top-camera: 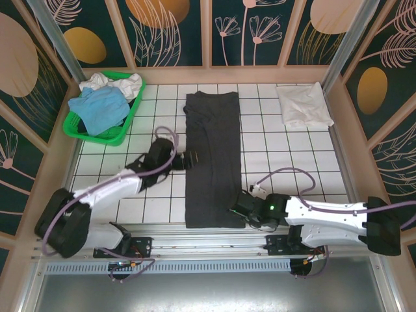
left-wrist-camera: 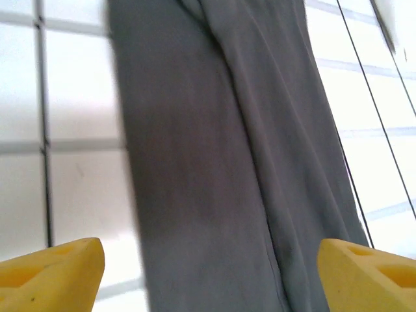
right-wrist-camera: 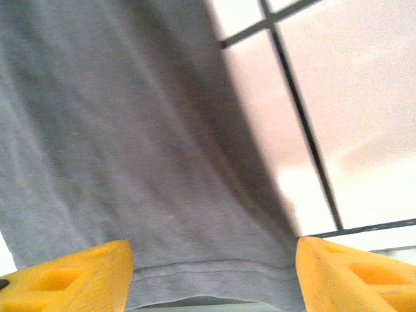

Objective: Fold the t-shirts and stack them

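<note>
Your left claw (top-camera: 189,159) is gaping at the shirt's (top-camera: 211,130) nine o'clock edge, right claw (top-camera: 236,209) gaping at five o'clock.

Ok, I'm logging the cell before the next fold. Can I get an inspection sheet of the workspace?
Surface: white tiled table, dark grid lines.
Job's things: dark t-shirt lies as a long strip down the middle; folded white t-shirt at the far right; light blue t-shirt and crumpled white t-shirt in the green basket, far left.
Clutter: nothing seen.
Grippers: left gripper at the strip's left edge, fingers apart; right gripper at its near right corner, fingers apart over the hem.
Cables: purple cable loops at the left arm and the right arm.
Surroundings: patterned wall panels, metal frame posts.
</note>
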Robot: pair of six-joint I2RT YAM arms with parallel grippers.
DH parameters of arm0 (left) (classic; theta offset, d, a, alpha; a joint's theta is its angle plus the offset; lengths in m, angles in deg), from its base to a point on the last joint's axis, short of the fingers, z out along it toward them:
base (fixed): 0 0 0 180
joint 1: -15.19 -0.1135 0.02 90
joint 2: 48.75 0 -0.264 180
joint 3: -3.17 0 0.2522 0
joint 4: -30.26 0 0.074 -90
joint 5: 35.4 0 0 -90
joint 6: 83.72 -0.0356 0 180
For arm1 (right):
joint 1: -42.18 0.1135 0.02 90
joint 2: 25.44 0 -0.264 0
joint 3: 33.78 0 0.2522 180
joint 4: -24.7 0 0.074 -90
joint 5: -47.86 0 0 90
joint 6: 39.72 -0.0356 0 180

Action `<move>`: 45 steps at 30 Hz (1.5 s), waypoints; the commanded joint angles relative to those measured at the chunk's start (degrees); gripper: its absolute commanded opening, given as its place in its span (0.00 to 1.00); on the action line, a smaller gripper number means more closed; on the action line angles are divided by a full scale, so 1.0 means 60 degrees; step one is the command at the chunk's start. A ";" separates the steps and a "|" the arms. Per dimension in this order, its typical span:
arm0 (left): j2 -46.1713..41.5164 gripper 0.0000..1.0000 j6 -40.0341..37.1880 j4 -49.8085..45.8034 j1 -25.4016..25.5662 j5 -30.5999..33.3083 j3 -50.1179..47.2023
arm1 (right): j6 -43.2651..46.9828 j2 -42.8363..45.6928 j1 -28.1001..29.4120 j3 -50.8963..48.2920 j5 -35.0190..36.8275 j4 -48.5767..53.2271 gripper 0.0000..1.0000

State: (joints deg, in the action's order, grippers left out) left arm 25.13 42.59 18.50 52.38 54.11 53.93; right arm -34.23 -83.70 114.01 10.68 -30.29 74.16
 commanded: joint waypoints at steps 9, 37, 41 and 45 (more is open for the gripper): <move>-0.1911 0.67 0.4003 -0.2447 0.3932 0.1150 -0.2516 | 0.2736 0.0491 -0.1067 -0.1006 -0.2117 -0.0897 0.61; -0.2440 0.00 0.5096 -0.1676 0.6024 0.0823 -0.2976 | 0.3578 -0.0003 -0.1568 -0.0977 -0.2933 -0.1032 0.13; -0.3534 0.00 0.5251 -0.2323 0.6025 0.1446 -0.3000 | 0.3715 0.0219 -0.1626 -0.0608 -0.2687 -0.0589 0.00; -0.4369 0.00 0.5224 -0.3153 0.5995 0.2490 -0.2778 | 0.4155 0.0603 -0.2008 0.0188 -0.2044 -0.0082 0.00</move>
State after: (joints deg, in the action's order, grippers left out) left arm 1.57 73.48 4.77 88.12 63.05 36.31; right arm -11.87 -82.50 103.80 7.14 -47.33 70.34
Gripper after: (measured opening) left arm 0.046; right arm 0.047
